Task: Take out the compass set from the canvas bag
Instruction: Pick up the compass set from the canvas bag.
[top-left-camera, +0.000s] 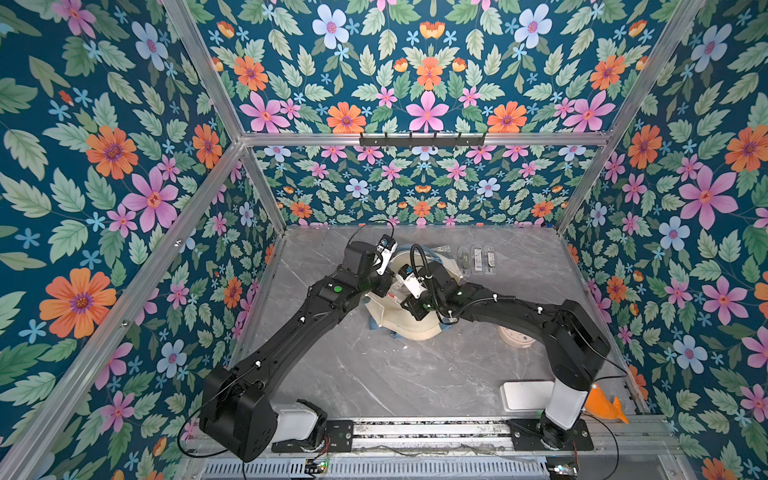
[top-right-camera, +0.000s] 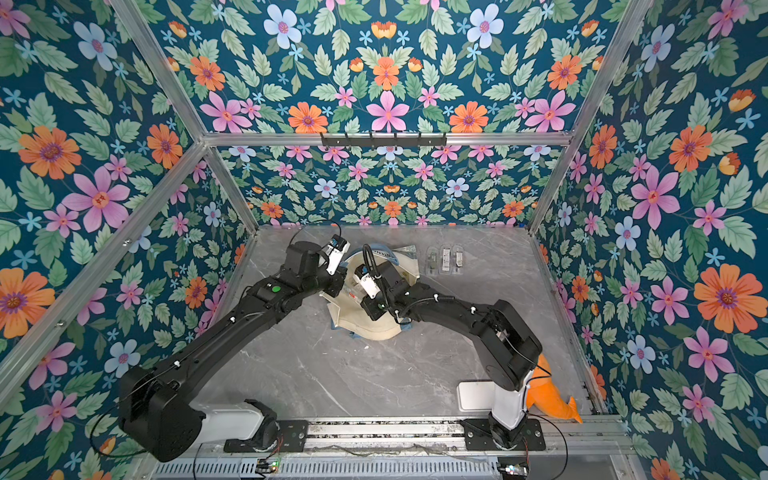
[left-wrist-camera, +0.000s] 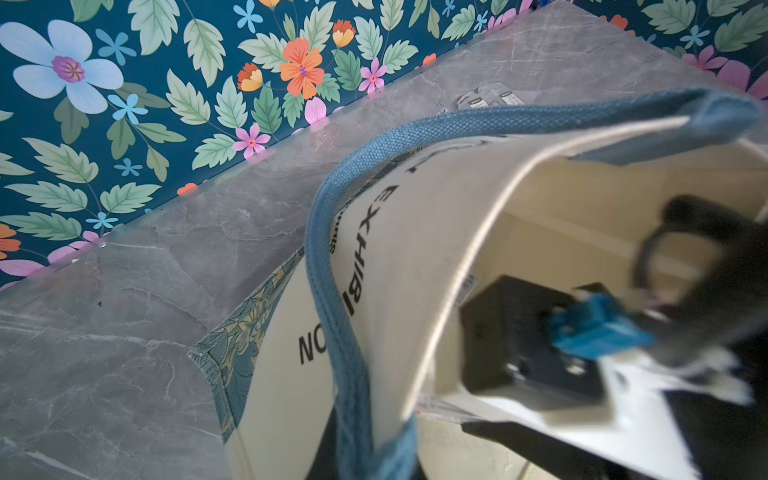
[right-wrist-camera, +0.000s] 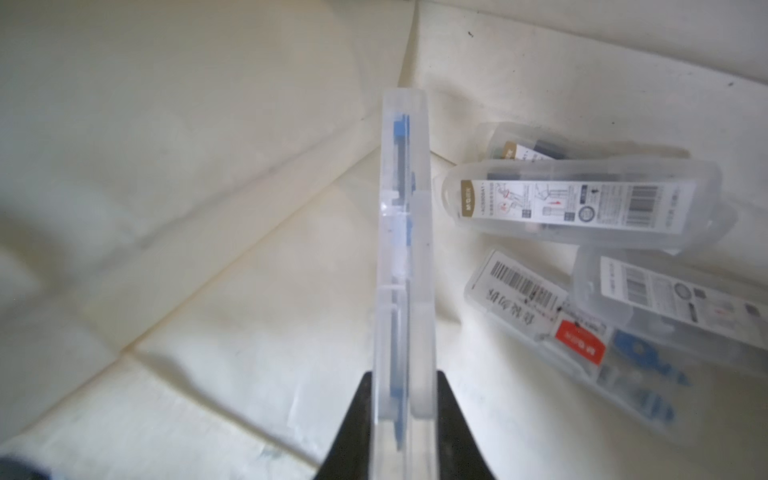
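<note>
— How far along is it?

— On the grey table (top-left-camera: 374, 374), the canvas bag (top-left-camera: 415, 328) sits mid-way, mouth propped open. The left gripper (top-left-camera: 381, 286) is clenched, on the bag's rim I'd guess, though the pinch itself is hidden.

— And the other arm?

— The right gripper (right-wrist-camera: 405, 386) is down inside the bag, jaws clamped on a clear compass set (right-wrist-camera: 405, 249) stood on edge. It's gripped but not yet out, so the lift is left.

— Anything else?

— Three cases (top-left-camera: 478, 258) lie on the table beyond the bag, and spare cases (right-wrist-camera: 582, 199) lie on its bottom.
</note>
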